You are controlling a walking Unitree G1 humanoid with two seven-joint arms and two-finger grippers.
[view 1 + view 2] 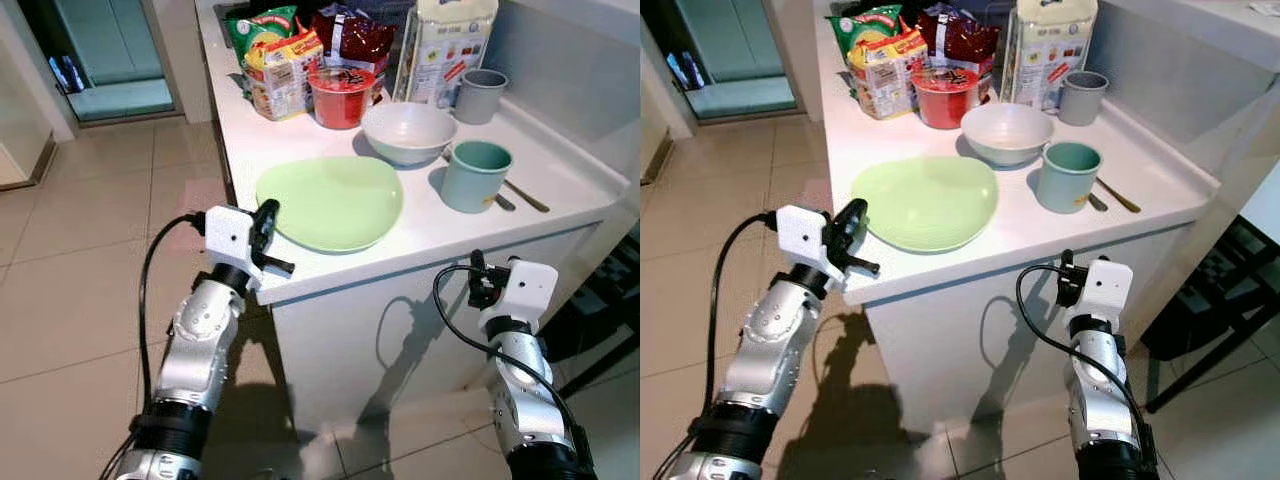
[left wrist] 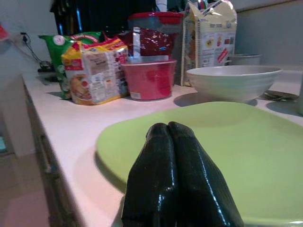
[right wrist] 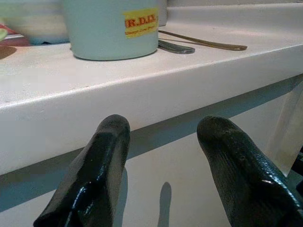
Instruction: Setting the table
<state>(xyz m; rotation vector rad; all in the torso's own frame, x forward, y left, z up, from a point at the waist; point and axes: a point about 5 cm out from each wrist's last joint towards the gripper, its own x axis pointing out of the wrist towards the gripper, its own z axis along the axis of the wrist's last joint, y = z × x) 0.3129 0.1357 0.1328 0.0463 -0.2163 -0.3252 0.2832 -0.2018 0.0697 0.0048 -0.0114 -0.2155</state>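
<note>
The left gripper [image 2: 176, 142] is hovering clenched, holding nothing, at the counter's [image 1: 330, 262] front edge, just before the green plate [image 1: 332, 202]. The right gripper [image 3: 163, 142] is waiting released below that edge, under the teal cup [image 1: 474, 175]. Behind are sitting 1 white bowl [image 1: 408, 131], a spoon [image 1: 520, 194], a grey cup [image 1: 480, 95] and snack packets [image 1: 285, 70].

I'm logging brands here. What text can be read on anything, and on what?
"R.D.I." reads on the yellow sticker of the green cup; its smaller line is blurred.
Print on the carton, snack bags and red tub is too small to read.
</note>
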